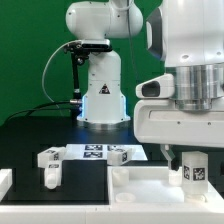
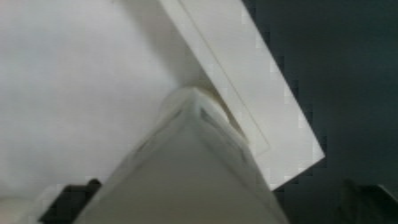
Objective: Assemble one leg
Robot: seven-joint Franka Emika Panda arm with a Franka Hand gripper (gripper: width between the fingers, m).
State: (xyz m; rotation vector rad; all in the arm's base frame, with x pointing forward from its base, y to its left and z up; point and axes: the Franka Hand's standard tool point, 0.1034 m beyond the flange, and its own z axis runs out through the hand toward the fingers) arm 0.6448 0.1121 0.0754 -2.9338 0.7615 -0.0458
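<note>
My gripper (image 1: 192, 160) is at the exterior view's right, close to the camera, pointing down. It is open around a stubby white leg (image 1: 191, 170) with a black-and-white tag on its side. The leg stands upright at the near right corner of the large white tray-shaped panel (image 1: 140, 186). In the wrist view the leg (image 2: 187, 165) is a big blurred white shape between my dark fingertips (image 2: 71, 202). It points at the panel's raised rim (image 2: 240, 80). My gripper (image 2: 217, 208) sits at that view's edge.
Three more tagged white legs lie on the black table, two at the left (image 1: 50, 165) and one near the middle (image 1: 120, 154). The marker board (image 1: 90, 151) lies between them. The arm's base (image 1: 100, 95) stands behind.
</note>
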